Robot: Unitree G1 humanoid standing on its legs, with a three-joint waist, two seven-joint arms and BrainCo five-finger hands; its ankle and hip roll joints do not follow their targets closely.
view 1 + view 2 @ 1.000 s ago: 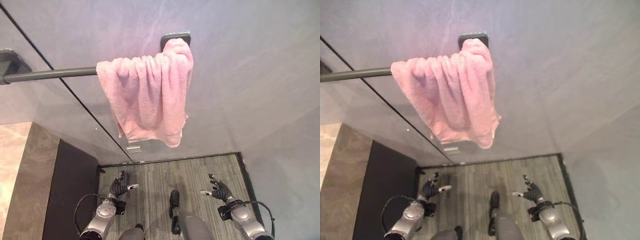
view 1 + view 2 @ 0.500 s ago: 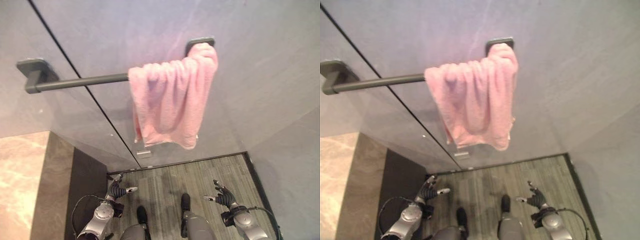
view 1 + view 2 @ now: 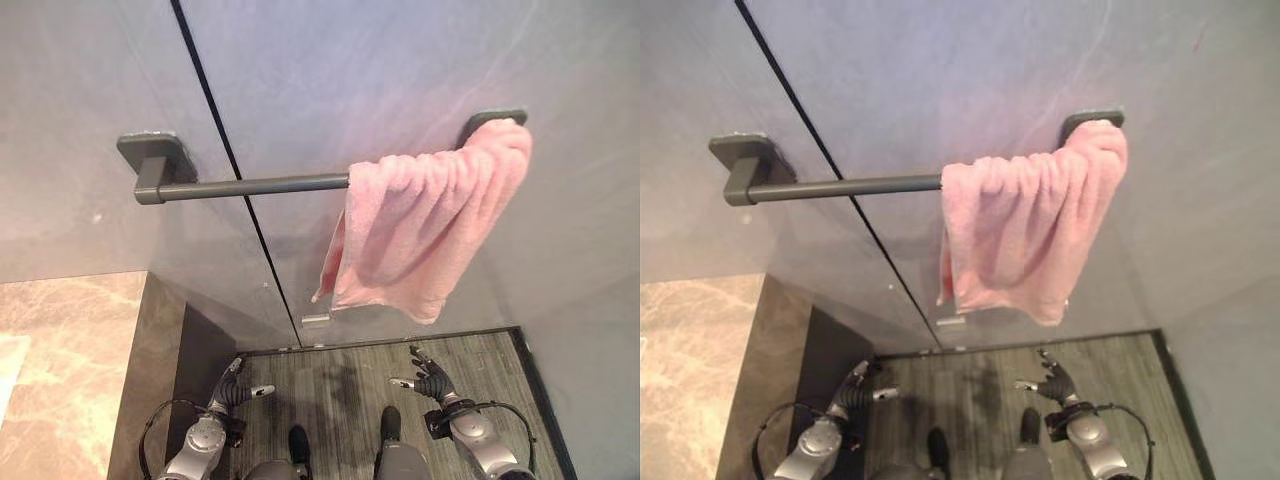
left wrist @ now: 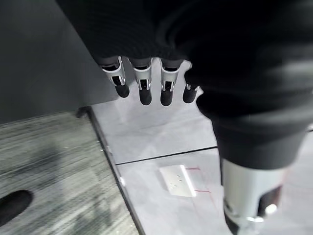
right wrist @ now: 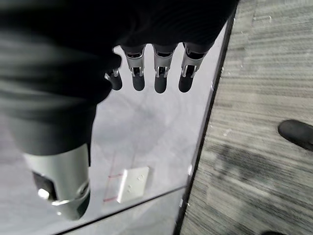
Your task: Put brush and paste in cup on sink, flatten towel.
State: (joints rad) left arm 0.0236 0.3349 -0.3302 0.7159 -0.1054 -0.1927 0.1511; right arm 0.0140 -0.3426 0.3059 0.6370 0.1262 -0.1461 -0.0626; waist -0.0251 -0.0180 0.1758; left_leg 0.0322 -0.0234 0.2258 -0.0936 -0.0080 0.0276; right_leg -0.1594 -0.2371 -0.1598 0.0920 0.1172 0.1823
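Wall [image 3: 330,70]: grey panels with a dark vertical seam running down left of centre; it carries the rail.

Floor [image 3: 330,375]: grey wood-grain planks at the wall's foot, a dark skirting line along the join.

Counter [image 3: 60,370]: tan marbled stone at the near left with a dark side panel. No sink, cup, brush or paste can be made out on the part that shows, so that half of the task cannot be judged.

Towel rail [image 3: 245,186]: dark bar between two wall brackets; its left stretch is bare.

Towel [image 3: 425,235]: pink, hung over the right end of the rail and pressed against the right bracket, gathered in tight vertical folds, lower hem slanted. Judged not yet flattened; spreading it leftward along the bare bar is what is left.

Wall plate [image 3: 315,319]: small, pale, low on the wall beneath the towel.

Left hand [image 3: 237,382]: low over the floor, well below the towel, fingers straight and relaxed, holding nothing.

Right hand [image 3: 428,376]: low over the floor under the towel's hem, well apart from it, fingers likewise extended and empty.
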